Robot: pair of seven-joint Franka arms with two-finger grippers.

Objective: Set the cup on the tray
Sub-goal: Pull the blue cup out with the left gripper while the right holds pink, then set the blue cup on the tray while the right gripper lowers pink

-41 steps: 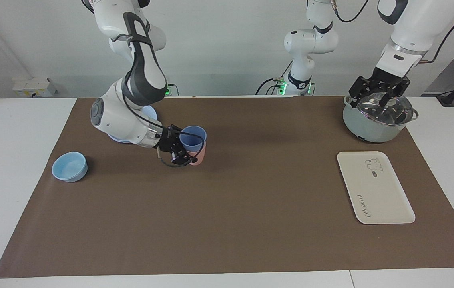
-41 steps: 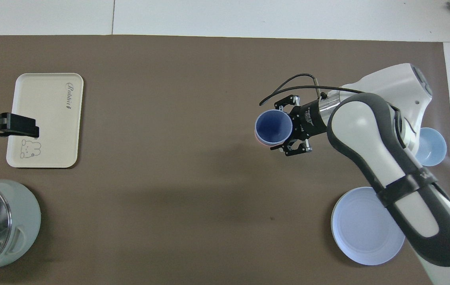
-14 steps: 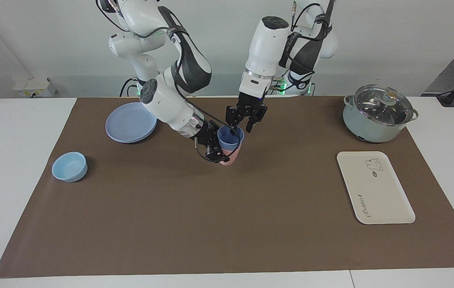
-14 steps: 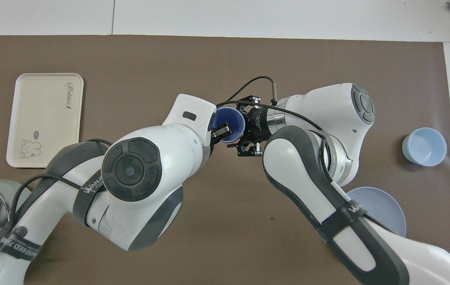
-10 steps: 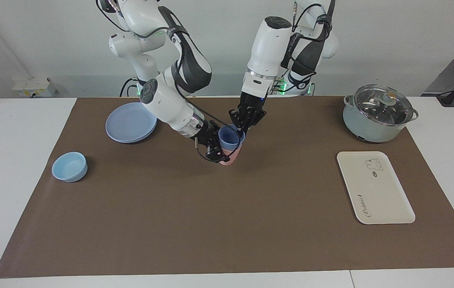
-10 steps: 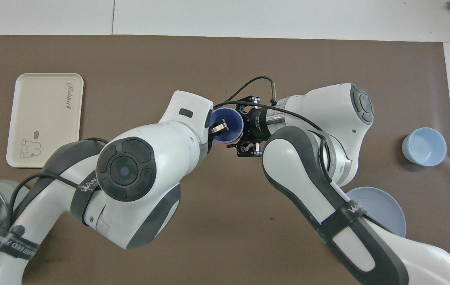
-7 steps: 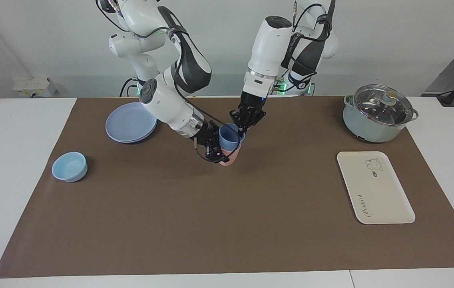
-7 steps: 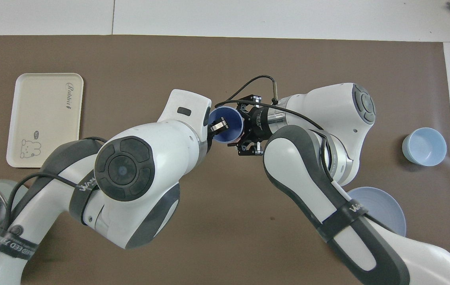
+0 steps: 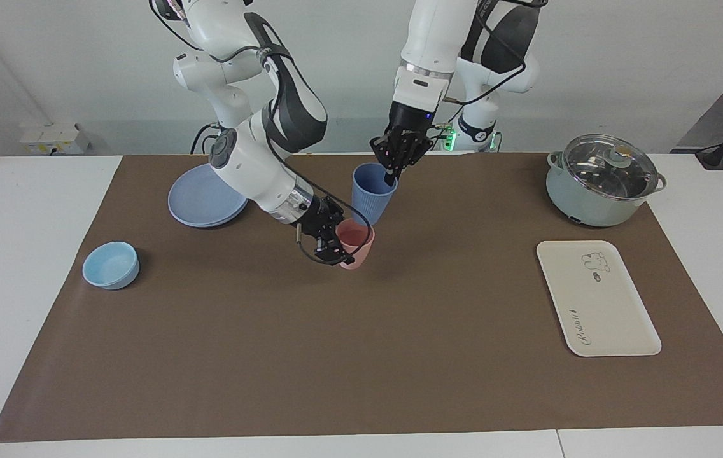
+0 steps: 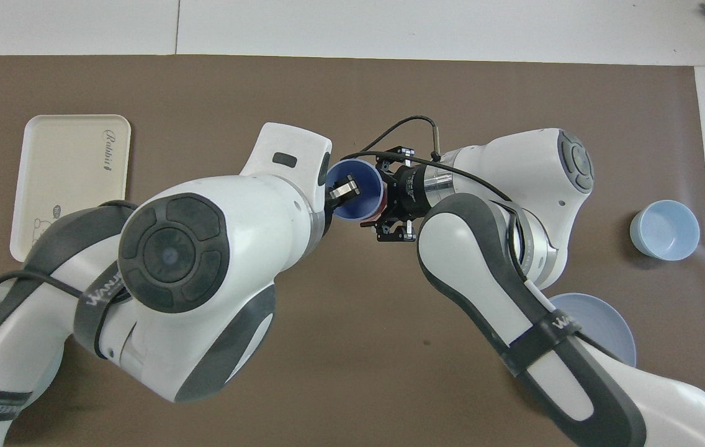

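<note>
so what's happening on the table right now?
The left gripper is shut on the rim of the blue cup and holds it in the air just above the pink cup. The right gripper is shut on the pink cup, which stands on the mat. The tray lies bare toward the left arm's end of the table; the blue cup is not yet on it.

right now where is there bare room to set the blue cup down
The tray is wholly bare, and so is the mat between it and the pink cup. It is crowded at the pink cup, where the right pincer grips it.
</note>
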